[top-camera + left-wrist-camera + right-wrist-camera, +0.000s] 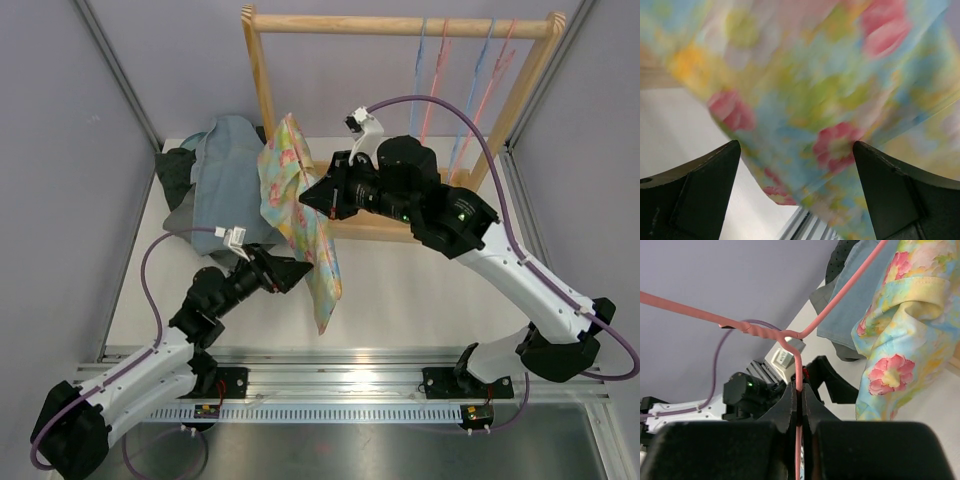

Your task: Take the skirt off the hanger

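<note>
The floral skirt (300, 215) hangs from a pink wire hanger (799, 367) in front of the wooden rack. It also shows in the right wrist view (900, 335) and fills the left wrist view (815, 85), blurred. My right gripper (308, 197) is shut on the hanger's hook stem (799, 390) and holds hanger and skirt above the table. My left gripper (305, 272) is open, its two fingers (700, 195) wide apart, with the skirt's lower edge just ahead of them and not gripped.
A wooden rack (262, 90) stands at the back with several pink and blue hangers (470, 70) on its right. A pile of grey-blue and dark clothes (215, 175) lies at the back left. The metal rail (340, 385) runs along the near edge.
</note>
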{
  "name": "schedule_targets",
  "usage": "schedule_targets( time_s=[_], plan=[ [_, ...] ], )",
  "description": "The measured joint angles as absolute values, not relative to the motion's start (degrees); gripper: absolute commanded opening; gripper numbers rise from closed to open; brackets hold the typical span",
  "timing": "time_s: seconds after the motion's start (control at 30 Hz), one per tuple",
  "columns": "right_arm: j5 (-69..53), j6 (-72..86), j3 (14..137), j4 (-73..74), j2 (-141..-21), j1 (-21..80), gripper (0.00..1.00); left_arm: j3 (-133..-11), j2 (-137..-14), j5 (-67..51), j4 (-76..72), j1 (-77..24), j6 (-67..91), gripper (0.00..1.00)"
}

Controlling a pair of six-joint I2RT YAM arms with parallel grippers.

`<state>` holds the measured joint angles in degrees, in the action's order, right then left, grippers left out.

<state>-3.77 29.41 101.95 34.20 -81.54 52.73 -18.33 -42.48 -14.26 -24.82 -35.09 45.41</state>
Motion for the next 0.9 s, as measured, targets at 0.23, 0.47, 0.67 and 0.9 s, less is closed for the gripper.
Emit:
schedule_targets(
  time_s=[0.23, 0.47, 0.67, 0.9],
  plan=[
    [-2.37, 29.32, 103.66, 34.26, -79.68, 52.73, 0.0, -8.54, -38.89, -12.47, -33.58, -35.11, 55.81, 0.99],
    [-2.15, 29.17, 104.81, 34.35, -79.66, 52.73, 0.0, -7.75, -35.4, -10.13, -39.33, -35.14, 60.86, 0.99],
    [-1.93, 29.19, 104.81, 34.33, -79.66, 52.73, 0.0, -7.73, -38.0, -10.02, -43.83, -35.24, 63.59, 0.99],
    [-0.62, 29.21, 105.23, 34.24, -79.75, 52.75, 0.0, -7.7, -44.47, -9.76, -48.03, -36.45, 65.49, 0.99]
  ],
)
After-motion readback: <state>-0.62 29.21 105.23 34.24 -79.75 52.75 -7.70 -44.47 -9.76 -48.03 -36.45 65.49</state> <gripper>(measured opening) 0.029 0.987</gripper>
